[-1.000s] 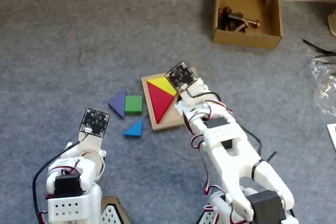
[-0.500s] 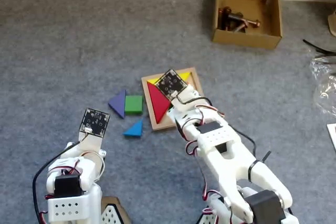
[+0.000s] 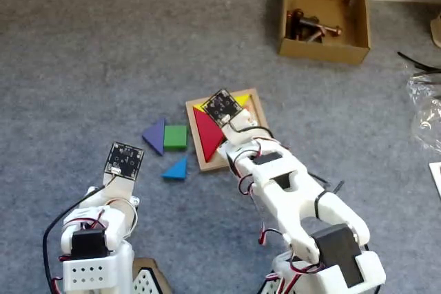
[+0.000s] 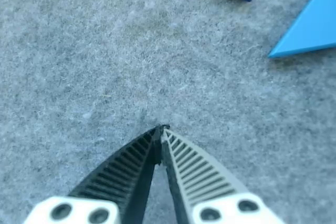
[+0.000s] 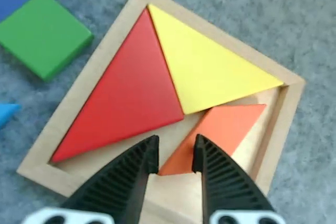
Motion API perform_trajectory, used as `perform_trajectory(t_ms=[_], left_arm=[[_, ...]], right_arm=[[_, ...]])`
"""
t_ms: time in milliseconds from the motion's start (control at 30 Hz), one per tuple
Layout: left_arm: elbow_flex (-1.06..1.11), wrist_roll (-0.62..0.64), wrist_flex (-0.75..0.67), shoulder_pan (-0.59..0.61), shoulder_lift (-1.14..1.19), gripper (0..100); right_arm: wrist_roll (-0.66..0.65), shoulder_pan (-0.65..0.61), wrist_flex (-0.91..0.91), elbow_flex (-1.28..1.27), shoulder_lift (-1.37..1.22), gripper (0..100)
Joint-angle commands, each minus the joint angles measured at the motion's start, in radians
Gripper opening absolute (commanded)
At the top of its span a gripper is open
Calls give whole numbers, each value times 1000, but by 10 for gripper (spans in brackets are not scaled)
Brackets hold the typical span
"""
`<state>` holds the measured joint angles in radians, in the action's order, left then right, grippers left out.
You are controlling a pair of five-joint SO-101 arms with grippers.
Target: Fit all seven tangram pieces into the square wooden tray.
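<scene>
- Tray (image 5: 293, 111) of pale wood lies on the grey worktop (image 3: 83, 67), in front of the right arm and well short of the cardboard box (image 3: 322, 50) at the far edge.
- Three pieces lie inside it: a red triangle (image 5: 126, 98) and a yellow triangle (image 5: 205, 66) meeting flush along one long edge, and an orange piece (image 5: 226, 124) tucked under the yellow one against the tray wall.
- Bare wood shows in the tray around the orange piece.
- Right end effector (image 5: 174, 153) hangs directly over the tray, released, its jaws a little apart with the near corner of the orange piece showing between the tips.
- The red triangle's edge runs just beside one of its fingertips (image 5: 151, 153).
- Three more pieces lie outside on the worktop, beside the tray: a green square (image 5: 44, 32) nearest it, a dark blue triangle (image 3: 156, 135) touching the square's far side, and a light blue triangle (image 3: 177, 169) a little apart from both.
- Left end effector (image 4: 160, 129) is clenched, tips together with nothing between them, above bare worktop; the light blue triangle lies near, ahead and to one side of its tips.
</scene>
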<state>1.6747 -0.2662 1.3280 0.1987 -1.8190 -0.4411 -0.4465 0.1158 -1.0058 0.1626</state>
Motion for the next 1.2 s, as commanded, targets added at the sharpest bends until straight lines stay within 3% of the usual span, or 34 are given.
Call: perform_trajectory(t_ms=[0, 367, 667, 1167], left_arm=[[21, 8, 6, 13, -7, 14], [21, 8, 6, 13, -7, 14], [21, 8, 6, 13, -7, 14], [21, 8, 6, 13, -7, 14]], right_arm=[[5, -2, -19, 61, -2, 121], [3, 71, -19, 64, -8, 121], [-38, 110, -19, 202, -194, 121], [-38, 104, -19, 246, -130, 121]])
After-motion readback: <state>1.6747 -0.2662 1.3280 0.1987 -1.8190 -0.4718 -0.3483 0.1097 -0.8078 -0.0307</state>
